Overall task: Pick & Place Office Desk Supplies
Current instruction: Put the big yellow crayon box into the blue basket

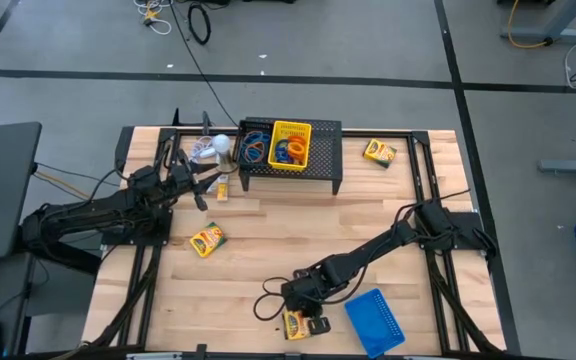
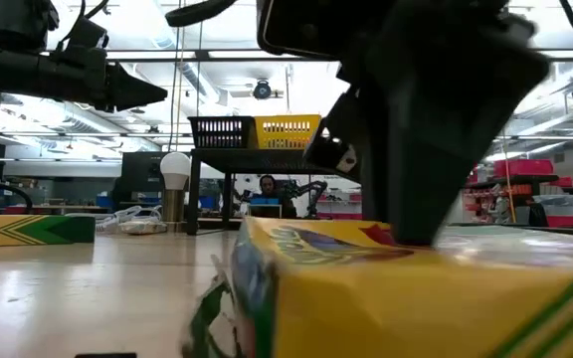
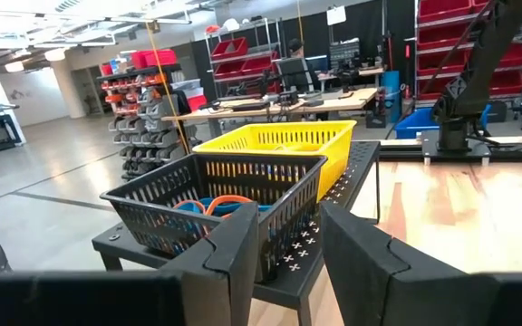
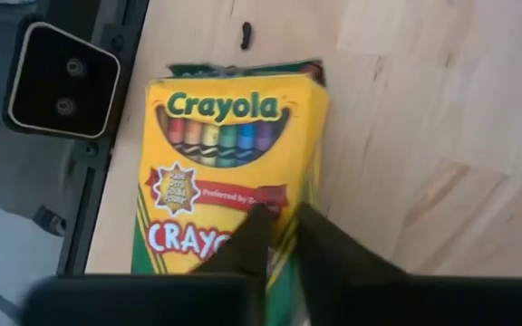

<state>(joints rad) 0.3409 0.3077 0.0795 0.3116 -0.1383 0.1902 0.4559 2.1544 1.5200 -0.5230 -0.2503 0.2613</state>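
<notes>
At the near edge of the wooden surface (image 1: 268, 240), the right pincer (image 4: 279, 237) stands nearly together over a flat yellow cardboard crayon box (image 4: 229, 167), light, stiff, crushable, best nipped across its narrow edges.

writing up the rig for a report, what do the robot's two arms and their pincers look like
Both arms are dark, near black, built of slim jointed links, with black cabling at their bases. The left pincer ends in two matte-black fingers with narrow, tapered tips. The right pincer has the same dark fingers, narrowing toward the tips. No markings or coloured parts show on either.
</notes>
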